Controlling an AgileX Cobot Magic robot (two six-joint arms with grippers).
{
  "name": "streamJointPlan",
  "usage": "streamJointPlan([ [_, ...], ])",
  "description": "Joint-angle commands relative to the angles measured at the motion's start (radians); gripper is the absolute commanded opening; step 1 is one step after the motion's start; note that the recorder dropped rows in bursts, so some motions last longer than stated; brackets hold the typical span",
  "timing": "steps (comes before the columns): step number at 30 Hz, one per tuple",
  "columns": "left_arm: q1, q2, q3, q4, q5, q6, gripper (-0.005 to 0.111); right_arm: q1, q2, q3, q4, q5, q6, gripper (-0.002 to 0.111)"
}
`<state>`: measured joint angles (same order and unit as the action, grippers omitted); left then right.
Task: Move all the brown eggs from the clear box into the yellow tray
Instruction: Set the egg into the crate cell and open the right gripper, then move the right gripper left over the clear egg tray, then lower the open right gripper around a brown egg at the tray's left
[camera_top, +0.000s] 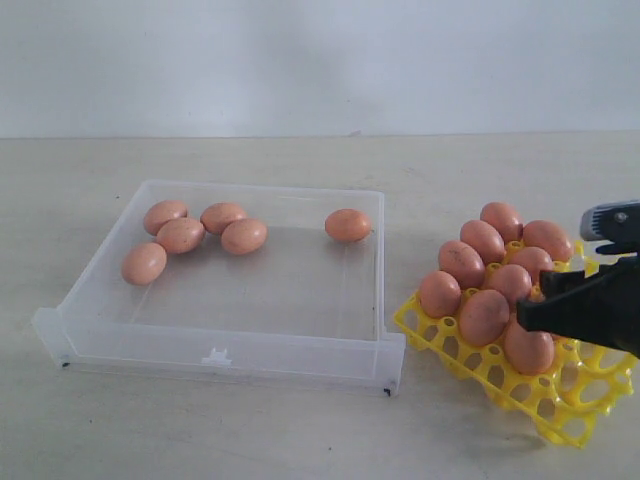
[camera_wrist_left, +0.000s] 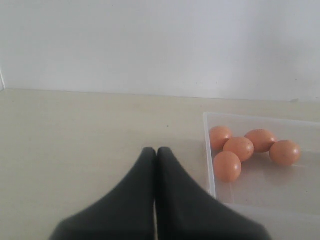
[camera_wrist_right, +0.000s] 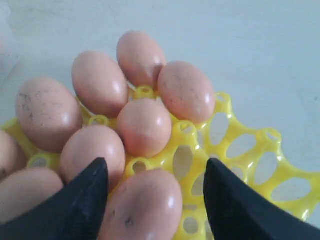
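About nine brown eggs (camera_top: 484, 316) already fill the yellow tray (camera_top: 412, 325) at lower right, the right gripper (camera_wrist_right: 156, 167) spread open above them, with six left in the clear box (camera_top: 220, 340).

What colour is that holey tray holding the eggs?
The yellow tray is plain bright yellow; the right wrist view shows it best.
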<state>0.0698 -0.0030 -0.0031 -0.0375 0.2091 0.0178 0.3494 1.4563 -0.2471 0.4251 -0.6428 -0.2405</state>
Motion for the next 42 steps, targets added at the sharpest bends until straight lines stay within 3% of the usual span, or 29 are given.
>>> streamJointPlan([
  [1,0.001,0.003,0.003,0.002,-0.006,0.002,-0.004,-0.001,-0.166,0.0,0.109,-0.038,-0.118,0.055],
  [8,0.001,0.003,0.003,0.002,-0.006,0.002,-0.004,-0.001,-0.405,-0.036,0.194,0.032,-0.221,0.055],
  [16,0.001,0.003,0.003,0.002,-0.006,0.002,-0.004,0.01,-0.403,-0.315,-0.024,0.522,-0.189,0.052],
  [21,0.001,0.003,0.003,0.002,-0.006,0.002,-0.004,0.151,-0.222,-0.547,-0.082,0.771,-0.159,0.05],
  [28,0.001,0.003,0.003,0.002,-0.006,0.002,-0.004,0.341,0.179,-0.928,-0.141,0.851,-0.143,0.05],
  [32,0.001,0.003,0.003,0.002,-0.006,0.002,-0.004,0.4,0.45,-1.227,-0.381,1.155,-0.075,0.05],
  [33,0.001,0.003,0.003,0.002,-0.006,0.002,-0.004,0.435,0.558,-1.39,-0.494,1.344,-0.077,0.05],
  [35,0.001,0.003,0.003,0.002,-0.006,0.002,-0.004,0.467,0.691,-1.581,-0.634,1.498,-0.079,0.05],
  [38,0.001,0.003,0.003,0.002,-0.006,0.002,-0.004,0.481,0.788,-1.735,-0.733,1.539,-0.079,0.05],
  [40,0.001,0.003,0.003,0.002,-0.006,0.002,-0.004,0.481,0.79,-1.753,-0.742,1.481,-0.143,0.05],
  [42,0.001,0.003,0.003,0.002,-0.006,0.002,-0.004,0.48,0.79,-1.753,-0.694,1.513,-0.403,0.05],
])
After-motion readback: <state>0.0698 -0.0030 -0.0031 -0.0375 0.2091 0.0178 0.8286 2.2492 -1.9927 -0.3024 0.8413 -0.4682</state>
